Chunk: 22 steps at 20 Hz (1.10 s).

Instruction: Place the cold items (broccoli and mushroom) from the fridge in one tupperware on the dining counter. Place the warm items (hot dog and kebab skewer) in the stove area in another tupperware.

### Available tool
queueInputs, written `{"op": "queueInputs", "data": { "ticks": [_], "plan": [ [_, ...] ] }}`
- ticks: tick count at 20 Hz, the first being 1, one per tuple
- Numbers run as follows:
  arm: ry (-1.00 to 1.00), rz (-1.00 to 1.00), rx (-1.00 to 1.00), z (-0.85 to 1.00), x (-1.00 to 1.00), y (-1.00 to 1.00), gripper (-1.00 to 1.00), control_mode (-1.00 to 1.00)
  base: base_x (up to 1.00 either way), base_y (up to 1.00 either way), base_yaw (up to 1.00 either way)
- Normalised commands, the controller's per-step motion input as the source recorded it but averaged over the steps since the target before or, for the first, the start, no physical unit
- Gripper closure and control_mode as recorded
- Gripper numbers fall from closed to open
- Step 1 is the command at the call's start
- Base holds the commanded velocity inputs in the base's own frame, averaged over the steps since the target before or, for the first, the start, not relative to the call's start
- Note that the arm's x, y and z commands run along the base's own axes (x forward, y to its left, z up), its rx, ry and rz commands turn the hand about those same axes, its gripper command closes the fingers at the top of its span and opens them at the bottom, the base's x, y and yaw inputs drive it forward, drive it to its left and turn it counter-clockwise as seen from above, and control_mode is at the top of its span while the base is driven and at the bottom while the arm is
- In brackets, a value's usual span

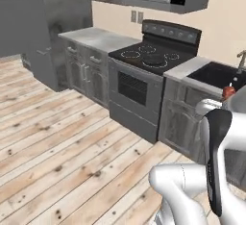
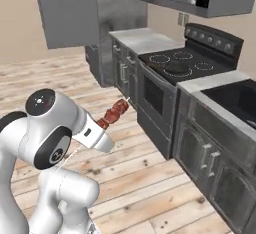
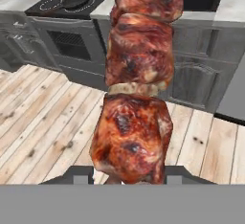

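Between the fingers of the gripper (image 3: 128, 177) sits the skewer (image 3: 136, 74), clamped at its lower end so the meat chunks run out ahead along the hand. Arm is held high over the wood floor (image 2: 150, 188), clear of the stove (image 2: 187, 65) (likely transit toward a tupperware).

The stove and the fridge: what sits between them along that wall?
A run of grey cabinets under a pale countertop lies between the stove and the fridge, as the left base view shows.
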Motion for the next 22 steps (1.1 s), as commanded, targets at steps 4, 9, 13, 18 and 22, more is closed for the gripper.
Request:
{"op": "queueInputs", "data": {
  "ticks": [4,9,13,18,22],
  "plan": [
    [0.0,0.0,0.0,0.0,0.0,0.0,1.0,1.0,-0.95,0.25,0.69],
    [0.0,0.0,0.0,0.0,0.0,0.0,1.0,1.0,-1.0,0.47,0.53],
    [0.0,0.0,0.0,0.0,0.0,0.0,1.0,1.0,-1.0,0.61,0.5],
    [0.0,0.0,0.0,0.0,0.0,0.0,1.0,1.0,-0.89,0.81,0.45],
    [0.0,0.0,0.0,0.0,0.0,0.0,1.0,1.0,-0.13,1.0,0.19]
  ]
}}
